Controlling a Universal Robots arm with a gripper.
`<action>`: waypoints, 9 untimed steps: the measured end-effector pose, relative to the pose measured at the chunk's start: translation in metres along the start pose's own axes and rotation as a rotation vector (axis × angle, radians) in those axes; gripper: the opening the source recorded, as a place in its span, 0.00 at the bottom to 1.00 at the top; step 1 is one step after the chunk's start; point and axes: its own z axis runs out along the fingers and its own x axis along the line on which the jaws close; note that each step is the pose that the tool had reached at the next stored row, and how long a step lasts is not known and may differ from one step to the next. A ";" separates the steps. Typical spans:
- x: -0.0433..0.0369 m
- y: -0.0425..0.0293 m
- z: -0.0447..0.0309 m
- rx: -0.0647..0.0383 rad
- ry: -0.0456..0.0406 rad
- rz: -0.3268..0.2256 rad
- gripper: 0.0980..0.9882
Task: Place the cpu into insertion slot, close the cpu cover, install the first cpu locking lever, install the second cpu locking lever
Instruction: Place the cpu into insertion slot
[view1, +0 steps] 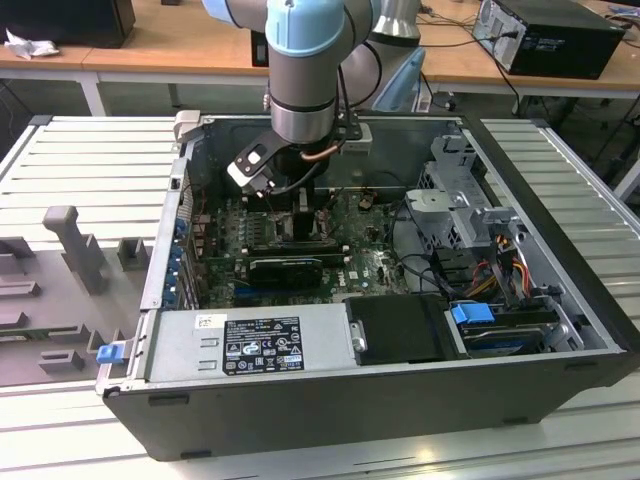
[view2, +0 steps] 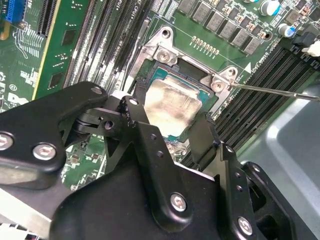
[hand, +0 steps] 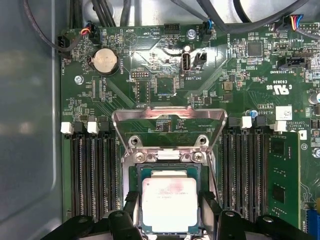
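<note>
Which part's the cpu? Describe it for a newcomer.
In the open computer case, find the green motherboard. Between its banks of long black memory slots sits the insertion slot. The cpu is the flat square inside it: solid pale-silver top, unlike the black slots beside.

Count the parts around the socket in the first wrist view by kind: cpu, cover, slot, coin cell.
cpu: 1
cpu cover: 1
insertion slot: 1
coin cell: 1
Total: 4

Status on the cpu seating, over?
Arm's gripper low over insertion slot, straddling cpu; grip unclear. Chip lies flat in the slot. The cpu cover swung open, not over the chip.
</note>
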 end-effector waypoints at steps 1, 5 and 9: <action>0.0001 0.0000 -0.0017 0.000 0.0001 0.000 0.57; 0.0004 0.0002 -0.0099 0.000 -0.0003 0.000 0.55; 0.0006 0.0003 -0.0140 0.000 -0.0007 0.000 0.20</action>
